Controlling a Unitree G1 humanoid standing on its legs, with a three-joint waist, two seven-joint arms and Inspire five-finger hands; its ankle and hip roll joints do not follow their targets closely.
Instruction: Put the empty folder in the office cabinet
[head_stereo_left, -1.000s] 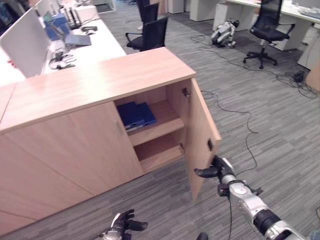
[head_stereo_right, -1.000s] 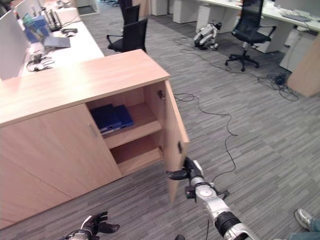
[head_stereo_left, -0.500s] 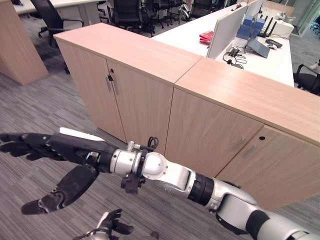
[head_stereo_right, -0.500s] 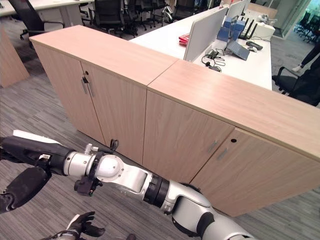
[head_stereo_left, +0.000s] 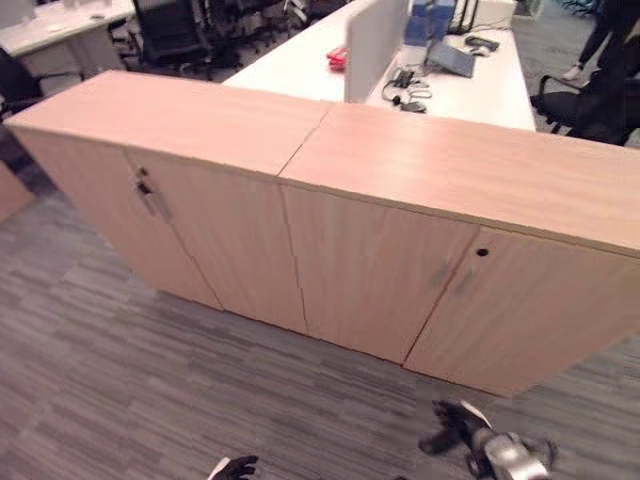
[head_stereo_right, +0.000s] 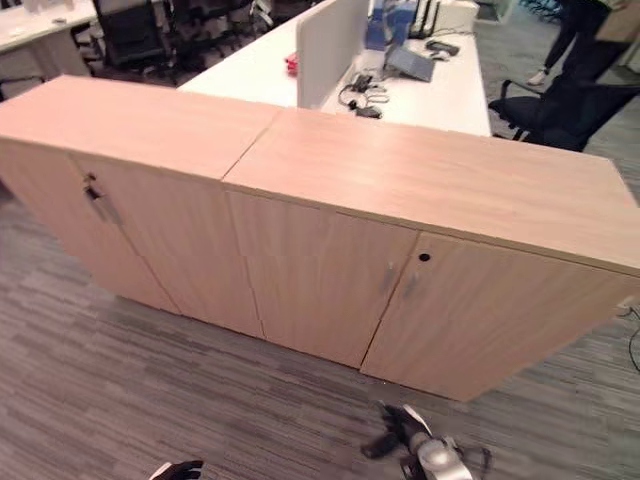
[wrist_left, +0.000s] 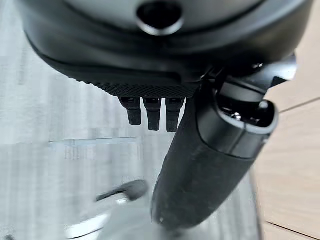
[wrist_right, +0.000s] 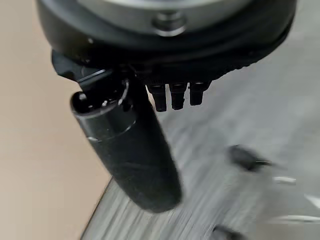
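Cabinet (head_stereo_left: 380, 270): a long row of wooden units stands across in front of me, every door I can see shut; a keyhole shows on the door toward my right.
Folder: I cannot find it anywhere. It is not on the cabinet top, not on the carpet (head_stereo_left: 150, 400), and neither of my hands has it.
Right hand (head_stereo_left: 452, 428): low over the carpet just in front of the right-hand doors, the nearer of my two hands to the cabinet. In its wrist view (wrist_right: 150, 130) the thumb sticks out straight and the fingers look loosely bent, with nothing between them.
Left hand (head_stereo_left: 232, 467): at the bottom edge, well apart from the cabinet. In its wrist view (wrist_left: 200, 160) thumb out, fingers hanging slack, holding nothing.
Key relation: the cabinet lies straight ahead of my right hand, its long axis running left to right, but since the folder's place is unknown I cannot say which way it lies from either hand.
Surface behind: a white desk (head_stereo_left: 470, 95) with a laptop (head_stereo_left: 452, 58) and a divider panel (head_stereo_left: 375, 40).
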